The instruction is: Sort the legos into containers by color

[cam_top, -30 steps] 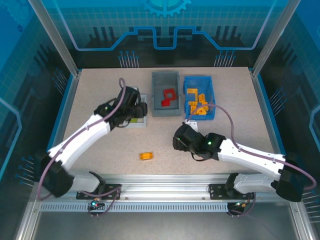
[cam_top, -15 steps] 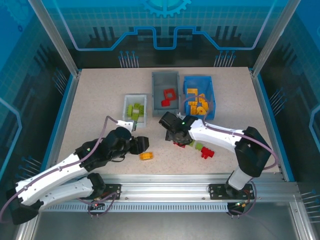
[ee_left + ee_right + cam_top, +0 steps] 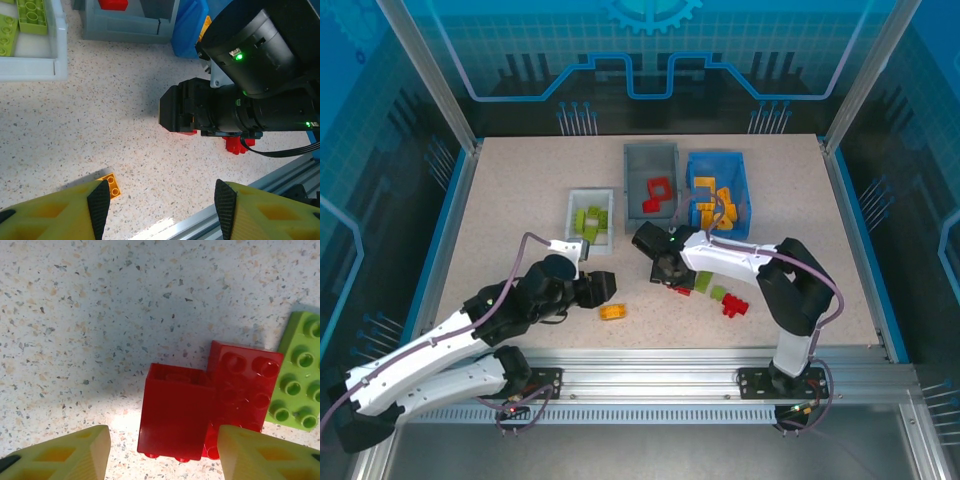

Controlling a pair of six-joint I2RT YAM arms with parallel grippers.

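While only my right arm hangs low over the surface (image 3: 510,190), my left tool (image 3: 160,200) is spread, with nothing between its fingers (image 3: 55,212). The orange brick (image 3: 111,183) lies loose on the surface well below the fingertips, not touching them.

My right tool (image 3: 162,436) is spread too, straddling a tall red block (image 3: 175,410). There's a clear gap to one finger; I can't tell whether the other touches. It's not pinched as far as I can see. A flat red brick (image 3: 245,382) sits against the block's side, and a green brick (image 3: 297,372) against that one's far edge.

From above, another red brick (image 3: 735,306) and a second green one (image 3: 718,293) lie loose just right of the right tool.

The bins stand in a row at the far middle:
- white bin (image 3: 570,220): green bricks
- grey bin (image 3: 629,190): red ones
- blue bin (image 3: 747,200): orange-yellow ones

Grey and blue are just beside each other. White is slightly apart and nearer me.
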